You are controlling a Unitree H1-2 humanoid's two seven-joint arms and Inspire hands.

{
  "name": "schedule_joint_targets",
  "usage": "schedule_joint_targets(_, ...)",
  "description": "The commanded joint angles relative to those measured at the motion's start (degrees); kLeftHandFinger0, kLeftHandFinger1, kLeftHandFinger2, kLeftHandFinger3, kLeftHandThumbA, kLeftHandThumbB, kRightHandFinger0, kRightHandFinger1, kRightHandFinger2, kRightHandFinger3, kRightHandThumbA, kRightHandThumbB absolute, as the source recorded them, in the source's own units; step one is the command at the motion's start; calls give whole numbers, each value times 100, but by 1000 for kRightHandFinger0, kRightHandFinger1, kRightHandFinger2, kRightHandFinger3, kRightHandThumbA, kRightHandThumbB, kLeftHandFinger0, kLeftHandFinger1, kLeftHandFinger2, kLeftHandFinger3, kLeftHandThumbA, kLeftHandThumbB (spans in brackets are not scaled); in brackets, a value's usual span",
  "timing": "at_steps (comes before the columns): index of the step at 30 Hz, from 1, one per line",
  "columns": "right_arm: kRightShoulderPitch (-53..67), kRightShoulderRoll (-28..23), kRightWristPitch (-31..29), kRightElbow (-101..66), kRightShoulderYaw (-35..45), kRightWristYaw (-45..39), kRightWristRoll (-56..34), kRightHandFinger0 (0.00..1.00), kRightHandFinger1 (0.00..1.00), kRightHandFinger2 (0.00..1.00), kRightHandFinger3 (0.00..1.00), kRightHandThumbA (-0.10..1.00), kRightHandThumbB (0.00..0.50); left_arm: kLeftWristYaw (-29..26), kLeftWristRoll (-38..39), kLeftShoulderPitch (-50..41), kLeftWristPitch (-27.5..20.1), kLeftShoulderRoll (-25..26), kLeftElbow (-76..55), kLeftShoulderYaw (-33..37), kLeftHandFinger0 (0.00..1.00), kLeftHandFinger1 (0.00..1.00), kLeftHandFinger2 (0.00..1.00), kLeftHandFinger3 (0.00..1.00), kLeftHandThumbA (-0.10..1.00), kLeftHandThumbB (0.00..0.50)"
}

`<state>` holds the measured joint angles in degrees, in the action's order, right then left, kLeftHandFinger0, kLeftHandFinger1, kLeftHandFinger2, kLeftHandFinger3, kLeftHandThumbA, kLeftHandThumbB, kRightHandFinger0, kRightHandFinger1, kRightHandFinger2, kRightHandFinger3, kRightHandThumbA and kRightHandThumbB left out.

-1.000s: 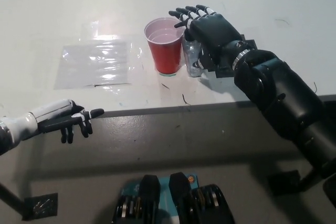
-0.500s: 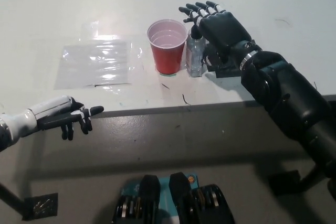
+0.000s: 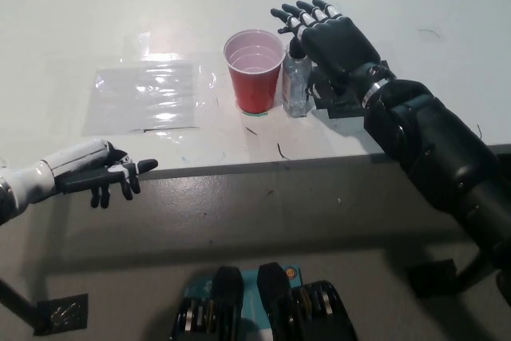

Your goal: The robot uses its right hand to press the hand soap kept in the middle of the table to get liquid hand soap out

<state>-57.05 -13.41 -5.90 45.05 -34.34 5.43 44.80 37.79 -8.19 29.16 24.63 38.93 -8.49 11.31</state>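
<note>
Since a second ago the right hand (image 3: 334, 37) has shifted right, now over the hand soap (image 3: 296, 85), fingers apart; pressing can begin; left hand (image 3: 100, 175) rests lower left, fingers loosely apart.

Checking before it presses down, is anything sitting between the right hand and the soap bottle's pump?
Nothing visible is in the way. The open right hand is directly over the clear hand soap bottle. The red cup stands right beside the bottle, on its left, not between them. The left hand rests off the table edge.
</note>
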Motion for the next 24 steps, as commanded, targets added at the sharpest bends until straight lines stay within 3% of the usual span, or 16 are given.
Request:
schedule_joint_targets(1,420,45,72,287,-260,-476,142,1000,1000,1000,1000,1000,392,87,81,312,3,244,-48,-127,324,279,416,566,860,274)
schedule_joint_targets(5,408,58,64,361,-256,-394,149,1000,1000,1000,1000,1000,391,59,25,330,-72,281,-42,-116,321,284,427,593,882,301)
schedule_joint_targets(24,647,247,138,781,-279,-205,69,1000,1000,1000,1000,1000,382,79,26,394,-59,298,1,-83,331,289,428,554,889,299)
